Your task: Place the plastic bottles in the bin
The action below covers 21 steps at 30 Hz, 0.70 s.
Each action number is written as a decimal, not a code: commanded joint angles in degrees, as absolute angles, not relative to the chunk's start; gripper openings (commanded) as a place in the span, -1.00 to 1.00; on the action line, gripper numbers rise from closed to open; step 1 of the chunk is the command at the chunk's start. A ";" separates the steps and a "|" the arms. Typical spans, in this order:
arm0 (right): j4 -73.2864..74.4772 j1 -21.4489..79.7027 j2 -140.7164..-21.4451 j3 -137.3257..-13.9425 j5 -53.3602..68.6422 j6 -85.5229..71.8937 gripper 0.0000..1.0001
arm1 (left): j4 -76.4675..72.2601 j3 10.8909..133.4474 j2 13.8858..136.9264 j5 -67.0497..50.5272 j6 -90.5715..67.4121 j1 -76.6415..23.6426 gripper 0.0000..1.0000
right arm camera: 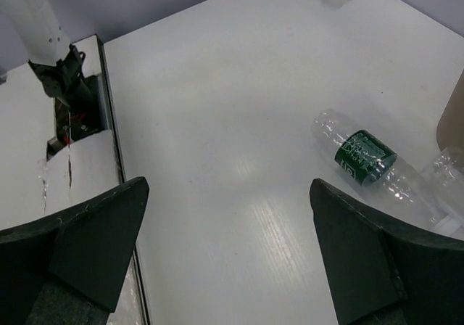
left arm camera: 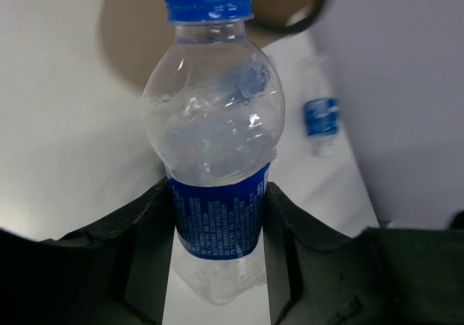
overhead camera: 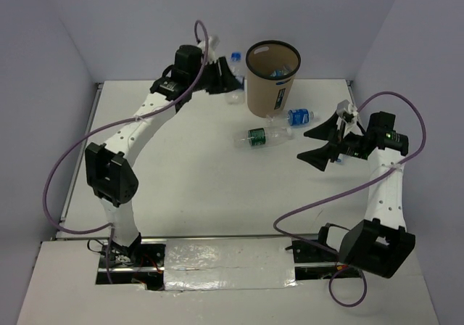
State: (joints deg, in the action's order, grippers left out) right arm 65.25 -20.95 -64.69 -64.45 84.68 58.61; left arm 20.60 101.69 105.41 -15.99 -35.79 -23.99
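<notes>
Nearest you in the overhead view sit the left arm's base (overhead camera: 119, 249) and the right arm's base (overhead camera: 377, 249). Look up the white table (overhead camera: 181, 180): your left gripper (overhead camera: 221, 77) is beside the tall tan cardboard bin (overhead camera: 259, 94), clamped on a small clear plastic bottle with a blue cap (overhead camera: 235, 58). A blue-labelled bottle (overhead camera: 279, 70) already shows inside the bin, so you're partway there. A long clear bottle with a dark green label (overhead camera: 262, 136) and a short clear bottle with a blue label (overhead camera: 299, 116) lie near the bin's foot; those are left. Your right gripper (overhead camera: 330, 145) hangs spread and empty just beside them.

Left wrist: your jaws squeeze the label band, bottle upright, bin blurred behind the cap. It's not over the rim yet, I'd judge.

Right wrist: fingers wide apart, nothing between, and the green-labelled one lies ahead to the right.
</notes>
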 commanded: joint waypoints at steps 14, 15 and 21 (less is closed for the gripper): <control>82.62 -21.97 -70.32 -66.89 84.11 78.57 0.99 | -21.79 126.28 126.29 -1.76 -22.76 -30.67 -0.62; 82.62 -21.97 -69.70 -66.71 83.85 78.75 0.99 | -22.14 128.74 127.52 -0.80 -22.59 -30.93 -0.52; 82.62 -22.32 -67.33 -64.52 82.53 80.07 0.99 | -27.60 131.65 133.06 7.20 -21.88 -31.64 0.07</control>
State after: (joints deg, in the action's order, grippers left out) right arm 76.05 -21.82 -69.82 -65.56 83.07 77.82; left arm -18.90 127.37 132.90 1.08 -23.81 -31.09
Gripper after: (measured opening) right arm 0.994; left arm 0.564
